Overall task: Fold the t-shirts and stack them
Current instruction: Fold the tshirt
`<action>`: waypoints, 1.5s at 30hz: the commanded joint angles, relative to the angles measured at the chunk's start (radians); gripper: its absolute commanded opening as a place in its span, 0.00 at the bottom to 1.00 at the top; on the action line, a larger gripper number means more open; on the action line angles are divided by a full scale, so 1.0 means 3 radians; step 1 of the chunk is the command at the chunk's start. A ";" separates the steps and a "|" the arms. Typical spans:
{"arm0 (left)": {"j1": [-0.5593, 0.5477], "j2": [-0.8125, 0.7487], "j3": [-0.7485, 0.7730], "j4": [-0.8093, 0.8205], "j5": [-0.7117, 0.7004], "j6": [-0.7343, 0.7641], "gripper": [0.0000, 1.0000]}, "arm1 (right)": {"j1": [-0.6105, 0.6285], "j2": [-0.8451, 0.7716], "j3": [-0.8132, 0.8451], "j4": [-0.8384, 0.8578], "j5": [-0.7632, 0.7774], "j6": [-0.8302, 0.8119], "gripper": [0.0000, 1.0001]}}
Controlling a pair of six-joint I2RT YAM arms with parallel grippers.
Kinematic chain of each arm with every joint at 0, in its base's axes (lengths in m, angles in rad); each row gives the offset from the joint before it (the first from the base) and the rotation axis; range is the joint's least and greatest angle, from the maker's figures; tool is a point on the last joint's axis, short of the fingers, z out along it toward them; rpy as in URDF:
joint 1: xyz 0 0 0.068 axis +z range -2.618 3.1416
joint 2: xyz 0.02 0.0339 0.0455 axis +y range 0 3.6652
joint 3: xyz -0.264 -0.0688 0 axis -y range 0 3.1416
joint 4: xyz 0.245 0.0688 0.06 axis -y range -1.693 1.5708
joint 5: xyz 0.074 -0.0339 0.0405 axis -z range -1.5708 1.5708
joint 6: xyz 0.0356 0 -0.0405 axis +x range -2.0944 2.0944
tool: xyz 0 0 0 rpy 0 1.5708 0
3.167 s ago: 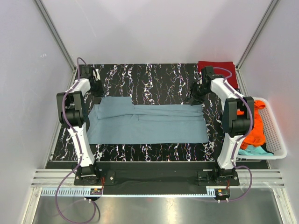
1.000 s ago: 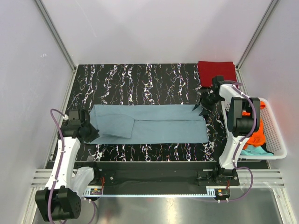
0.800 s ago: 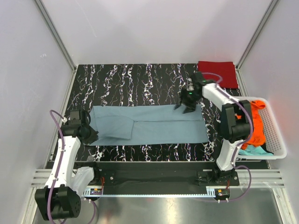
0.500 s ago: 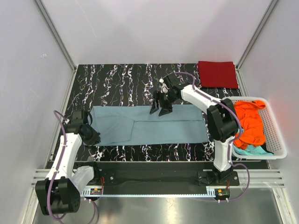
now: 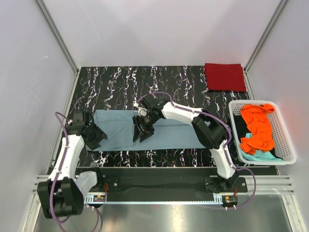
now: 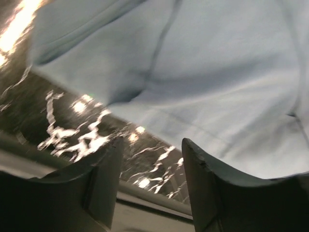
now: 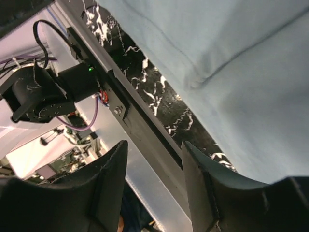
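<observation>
— Where to look for the grey-blue t-shirt [image 5: 116, 128]?

— Along the near edge of the bench [image 5: 120, 82]. Lies spread flat, long side parallel to that edge, from close to the left edge to short of the right one.

— And the left gripper [image 5: 95, 138]?

— Down at the left end of that cloth, by the near-left corner. Released, going by the wrist view [image 6: 149, 166]: fingers [image 6: 104, 179] well apart, with only shirt hem and marbled top in the gap. Hard to tell whether touching the fabric or just above it.

— Same for the right gripper [image 5: 141, 133]?

— Reaches in from the right and hangs over the shirt, left of its middle and toward the near edge. Also released [image 7: 154, 186]: fingers [image 7: 108, 188] parted, grasping nothing, with pale cloth and the near rail beyond.

— Where to find the other shirts?

— Dark red t-shirt [image 5: 224, 76]: folded square in the far-right corner. Orange t-shirt [image 5: 255, 129] and teal t-shirt [image 5: 260, 155]: bunched in the white basket [image 5: 286, 140] just beside the right edge, orange on top, teal peeking out at the near end.
</observation>
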 commanded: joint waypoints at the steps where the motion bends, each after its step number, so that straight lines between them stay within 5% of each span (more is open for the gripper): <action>1: 0.0021 0.0259 0.0237 0.0594 0.0447 0.0273 0.54 | -0.0022 0.0056 0.0042 0.0141 -0.0203 0.0165 0.55; 9: 0.0072 0.1266 0.0861 0.0850 0.0831 0.0785 0.47 | 0.0014 0.0230 -0.0065 0.0555 -0.0346 0.0390 0.52; 17: 0.0281 0.1823 0.1020 0.1019 0.1025 0.0857 0.46 | 0.0014 0.0394 -0.0029 0.0637 -0.0214 0.0543 0.38; 36: 0.0378 0.2049 0.0851 0.1183 0.1051 0.0832 0.46 | 0.0039 0.0557 -0.0025 0.0765 -0.0075 0.0804 0.36; 45: 0.0419 0.2182 0.0856 0.1229 0.1041 0.0790 0.47 | 0.0049 0.0568 -0.0009 0.0765 -0.0070 0.0835 0.17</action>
